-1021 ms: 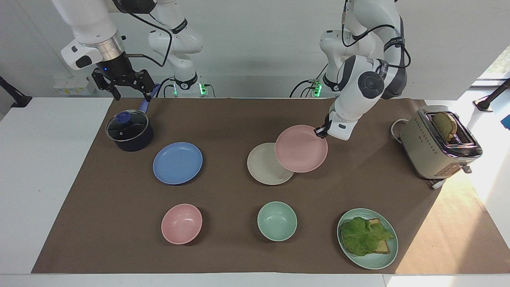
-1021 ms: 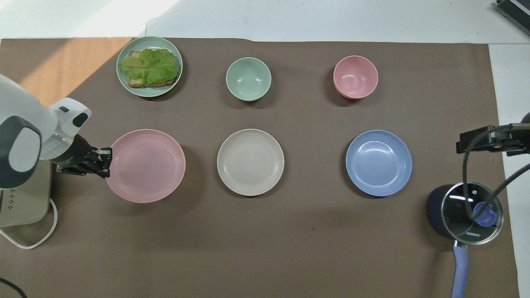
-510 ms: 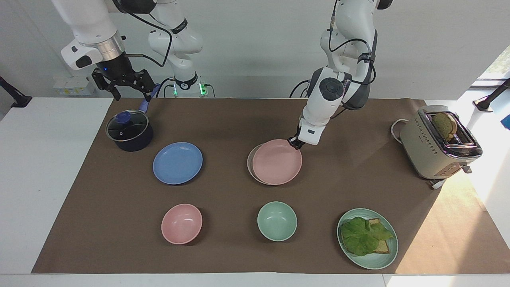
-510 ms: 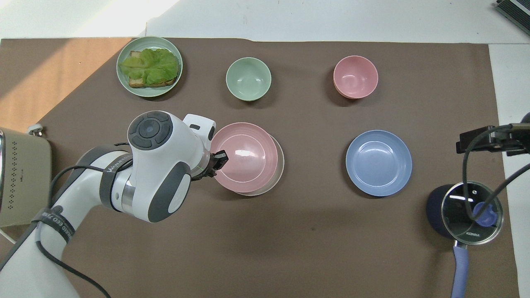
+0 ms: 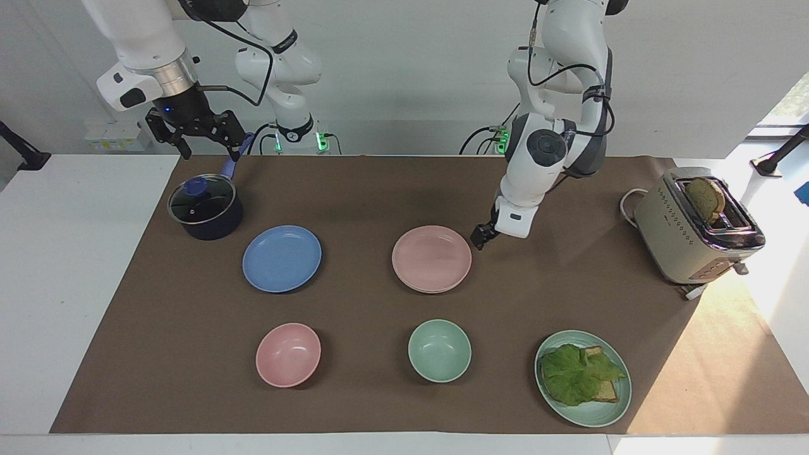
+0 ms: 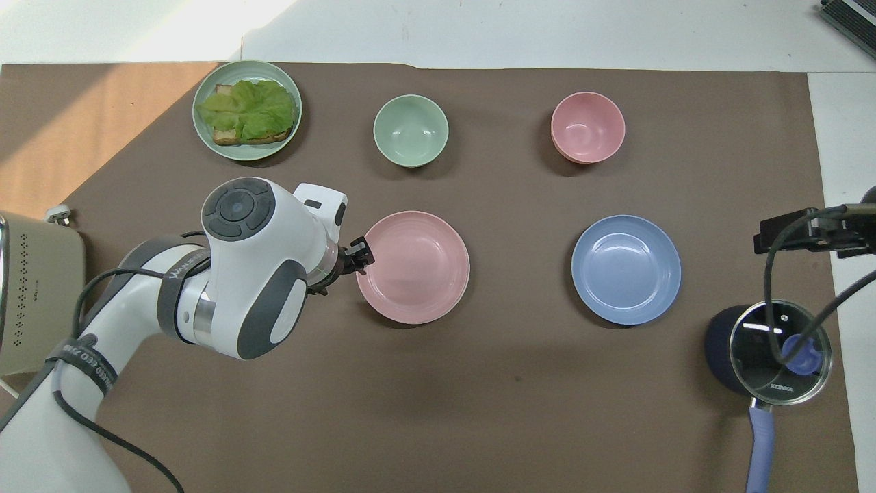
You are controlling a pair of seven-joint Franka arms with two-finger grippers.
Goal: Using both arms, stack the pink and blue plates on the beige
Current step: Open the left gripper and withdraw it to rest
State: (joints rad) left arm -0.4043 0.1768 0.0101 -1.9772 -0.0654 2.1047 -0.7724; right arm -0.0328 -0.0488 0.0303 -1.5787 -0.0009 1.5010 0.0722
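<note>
The pink plate (image 5: 431, 258) (image 6: 413, 267) lies flat on the beige plate (image 5: 422, 290), of which only a thin edge shows under it, at the middle of the table. My left gripper (image 5: 478, 238) (image 6: 359, 253) is low beside the pink plate's rim, on the left arm's side, open and apart from the plate. The blue plate (image 5: 282, 258) (image 6: 626, 269) rests alone on the mat beside the stack, toward the right arm's end. My right gripper (image 5: 213, 150) waits open in the air near the pot, holding nothing.
A dark pot with a glass lid (image 5: 205, 206) stands near the blue plate, closer to the robots. A pink bowl (image 5: 288, 354), a green bowl (image 5: 439, 350) and a green plate (image 5: 612, 407) with a lettuce sandwich line the row farthest from the robots. A toaster (image 5: 695, 227) sits at the left arm's end.
My left arm carried the pink plate over the beige plate, set it down on it and let go. Its gripper has drawn back a little. The right arm has not moved.
</note>
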